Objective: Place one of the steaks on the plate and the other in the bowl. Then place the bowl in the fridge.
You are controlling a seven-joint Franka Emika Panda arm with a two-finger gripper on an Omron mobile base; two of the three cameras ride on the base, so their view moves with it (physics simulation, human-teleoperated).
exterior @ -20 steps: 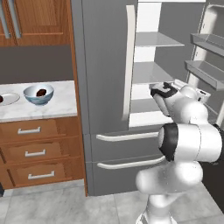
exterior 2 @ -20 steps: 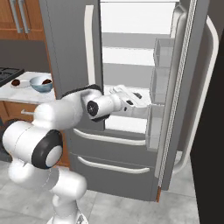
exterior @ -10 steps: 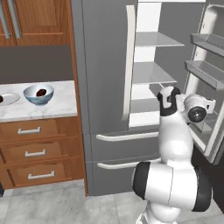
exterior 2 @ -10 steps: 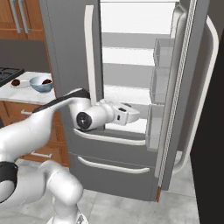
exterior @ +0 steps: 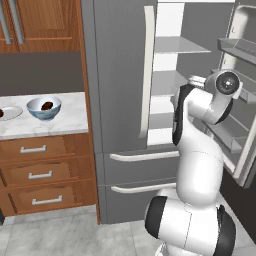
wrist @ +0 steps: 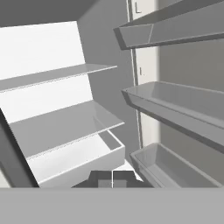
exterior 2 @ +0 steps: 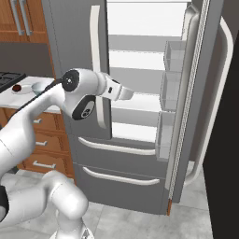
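Note:
The pale blue-white bowl (exterior: 44,108) stands on the marble counter with one dark steak (exterior: 47,105) inside it. Just left of it, the white plate (exterior: 8,113) carries the other steak (exterior: 1,114) at the picture's edge. From the other side the plate (exterior 2: 17,88) and bowl (exterior 2: 40,86) show behind my arm. The grey fridge (exterior: 120,75) has its right door (exterior 2: 198,93) swung open and its left door closed. My gripper (wrist: 112,180) is shut and holds nothing. It points into the lit fridge interior, with my hand (exterior 2: 122,93) in front of the middle shelves.
Light shelves (wrist: 65,124) and a bottom drawer sit inside the fridge; the open door carries three bins (wrist: 175,109). Wooden drawers (exterior: 40,172) lie under the marble counter (exterior: 70,120), with cabinets above. A black stove (exterior 2: 7,79) stands left of the plate.
My arm has folded upward and the hand has drawn back left and higher, away from the open door toward the fridge's middle. Bowl, plate and steaks have stayed put.

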